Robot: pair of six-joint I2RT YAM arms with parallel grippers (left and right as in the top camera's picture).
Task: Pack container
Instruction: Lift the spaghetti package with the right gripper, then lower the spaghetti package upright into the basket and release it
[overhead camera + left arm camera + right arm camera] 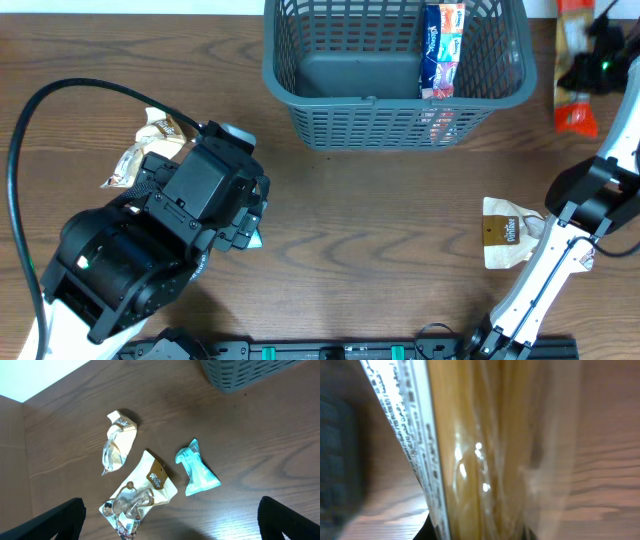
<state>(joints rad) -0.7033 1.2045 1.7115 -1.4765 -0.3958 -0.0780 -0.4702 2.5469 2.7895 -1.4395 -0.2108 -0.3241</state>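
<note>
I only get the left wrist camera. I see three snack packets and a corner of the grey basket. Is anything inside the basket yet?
Observer: Yes. One blue-and-white packet is in the right half of the container.
Operator: Are there more snacks I can't see?
Observer: One cream packet with a brown label lies on the table on the right, next to the right arm.
Operator: What's the other gripper doing?
Observer: The right gripper is at the far right, beside the container, with an orange-and-white packet against it. It is shut on the packet.
</note>
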